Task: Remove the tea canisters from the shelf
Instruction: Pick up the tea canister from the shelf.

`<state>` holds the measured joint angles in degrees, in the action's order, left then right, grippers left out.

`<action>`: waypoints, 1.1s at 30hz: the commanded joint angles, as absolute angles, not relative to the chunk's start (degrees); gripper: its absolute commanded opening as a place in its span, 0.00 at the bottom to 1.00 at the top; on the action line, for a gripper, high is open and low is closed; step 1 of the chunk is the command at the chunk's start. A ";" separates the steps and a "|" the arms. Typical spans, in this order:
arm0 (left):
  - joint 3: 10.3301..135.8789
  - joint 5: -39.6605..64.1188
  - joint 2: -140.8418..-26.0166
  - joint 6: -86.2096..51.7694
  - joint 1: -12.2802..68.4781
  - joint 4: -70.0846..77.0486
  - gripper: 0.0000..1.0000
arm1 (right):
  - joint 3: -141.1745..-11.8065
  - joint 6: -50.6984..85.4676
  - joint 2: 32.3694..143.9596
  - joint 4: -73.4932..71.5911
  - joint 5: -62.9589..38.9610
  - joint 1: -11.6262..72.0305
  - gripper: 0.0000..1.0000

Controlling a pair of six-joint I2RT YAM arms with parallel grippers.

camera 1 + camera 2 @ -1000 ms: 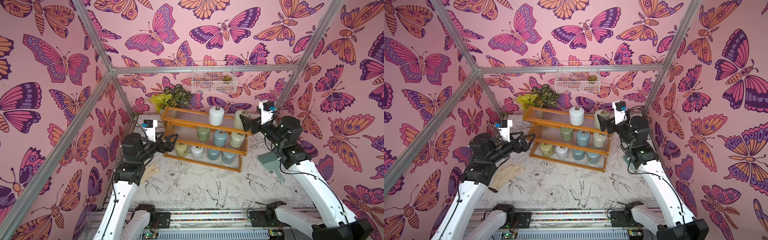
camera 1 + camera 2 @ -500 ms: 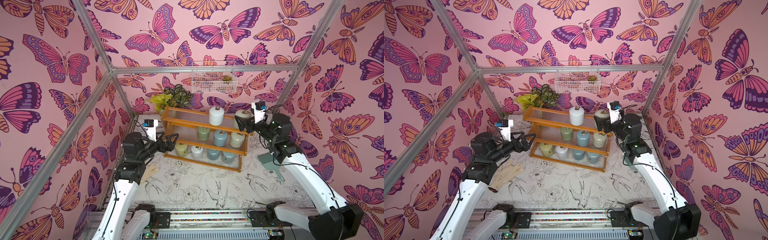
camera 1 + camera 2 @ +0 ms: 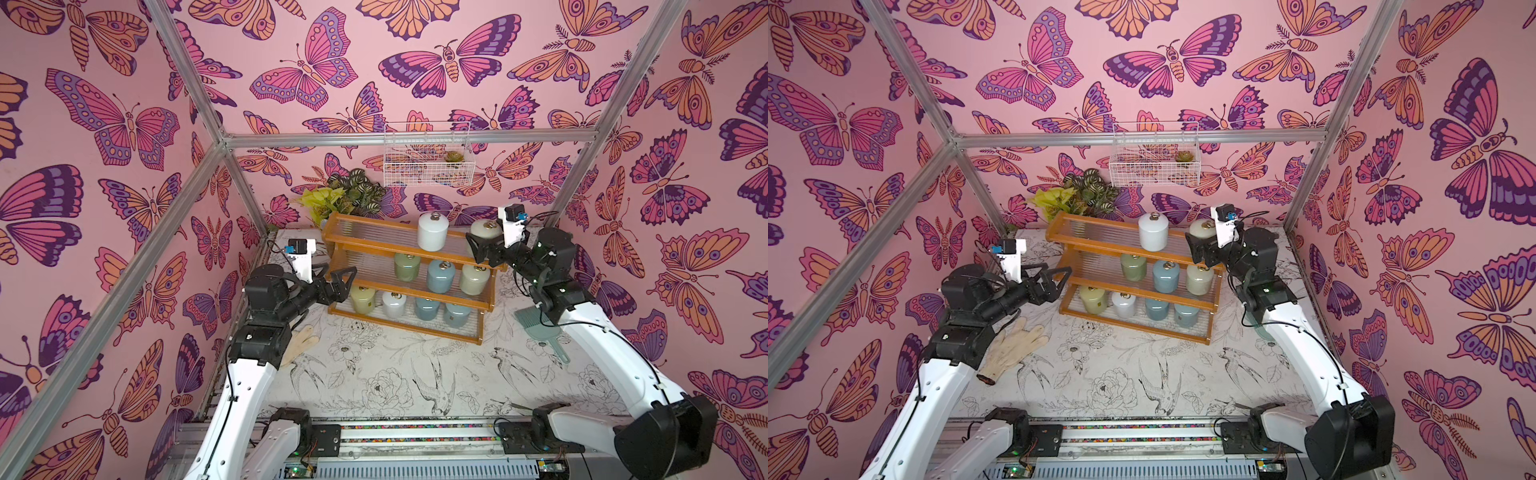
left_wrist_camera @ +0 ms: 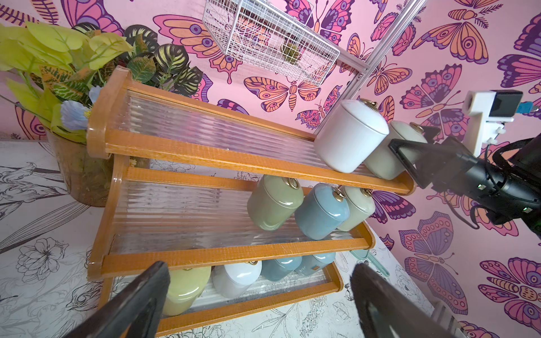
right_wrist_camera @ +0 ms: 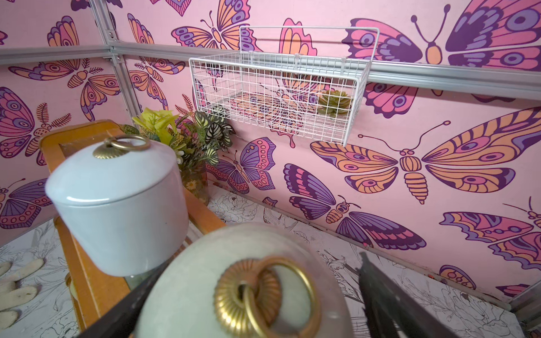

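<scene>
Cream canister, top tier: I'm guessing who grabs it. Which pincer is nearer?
Right. The right pincer flanks the cream canister, jaws open; the left pincer sits off the shelf's opposite end.

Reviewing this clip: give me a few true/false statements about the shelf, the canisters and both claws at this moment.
1. The shelf's top tier holds two tea canisters. True.
2. A glove lies on the table. True.
3. The right claw grips the glove. False: it is open around the cream canister.
4. The left claw holds a canister. False: it is open and empty, beside the shelf's left end.
</scene>
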<state>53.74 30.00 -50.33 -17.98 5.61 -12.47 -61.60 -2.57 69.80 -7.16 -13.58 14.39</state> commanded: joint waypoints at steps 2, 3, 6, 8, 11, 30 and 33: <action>54.40 29.44 -50.19 -16.62 5.81 -12.96 1.00 | -60.83 -1.94 70.06 -8.52 -13.38 14.63 1.00; 54.32 29.40 -50.19 -16.61 5.83 -12.94 1.00 | -60.66 -1.96 70.12 -8.72 -13.23 14.60 0.99; 54.16 29.18 -49.93 -16.62 5.89 -13.01 1.00 | -60.47 -1.99 70.26 -8.96 -13.14 14.59 0.96; 54.05 29.17 -49.77 -16.62 5.84 -13.00 1.00 | -60.31 -1.86 70.44 -9.27 -13.36 14.68 0.93; 53.88 28.84 -49.44 -16.57 5.88 -13.00 1.00 | -60.00 -1.58 70.46 -9.84 -13.80 14.59 0.87; 53.36 27.93 -49.09 -16.10 5.88 -13.21 1.00 | -59.59 -1.82 68.68 -15.16 -17.23 14.64 0.70; 53.35 27.74 -49.30 -15.84 5.84 -13.46 1.00 | -59.34 -1.85 67.65 -15.91 -18.29 14.60 0.69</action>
<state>53.74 28.40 -49.67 -16.93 5.65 -12.47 -59.13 -1.91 69.84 -11.40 -16.08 14.50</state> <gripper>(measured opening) 0.996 0.799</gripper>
